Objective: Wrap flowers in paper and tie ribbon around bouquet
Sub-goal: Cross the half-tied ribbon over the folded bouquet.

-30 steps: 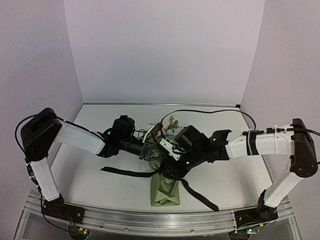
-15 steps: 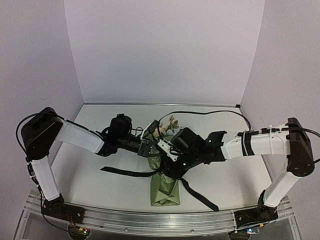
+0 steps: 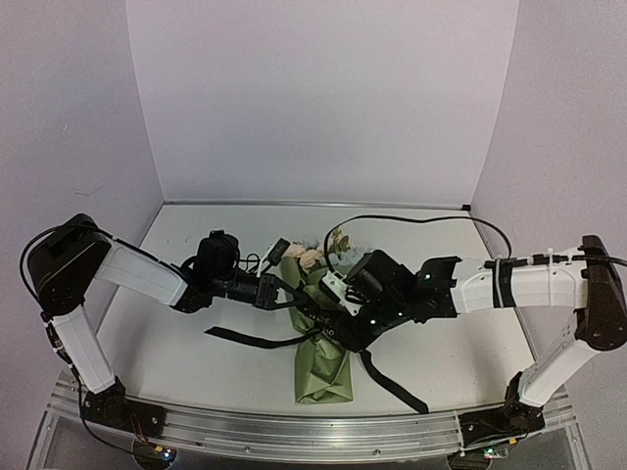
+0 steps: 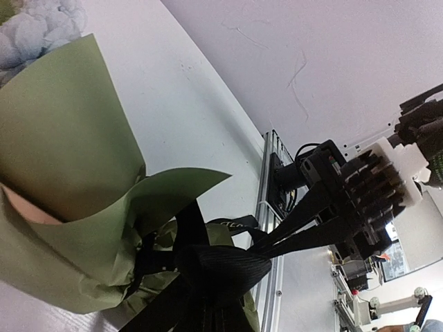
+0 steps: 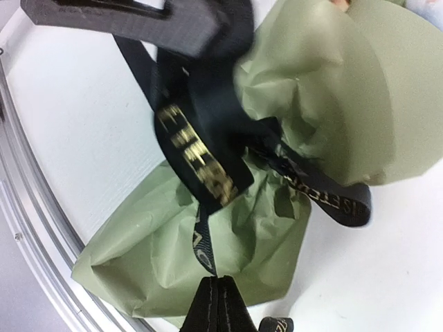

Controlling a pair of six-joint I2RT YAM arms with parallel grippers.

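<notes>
The bouquet lies mid-table, a cone of olive-green paper with its narrow end toward me and the pink and cream flowers at the far end. The black ribbon is wound round the cone's waist, with tails trailing left and right. My left gripper sits at the cone's left side, shut on a wide fold of ribbon beside the paper. My right gripper presses in from the right. In the right wrist view it is shut on a thin strand of lettered ribbon over crumpled paper.
An aluminium rail runs along the near edge of the table. A black cable arches over the back right of the table. Purple walls close in the back and both sides.
My right gripper has closed onto a ribbon strand at the cone's waist. The left arm has drawn back to the left with its ribbon fold, and the ribbon's left tail has shifted.
</notes>
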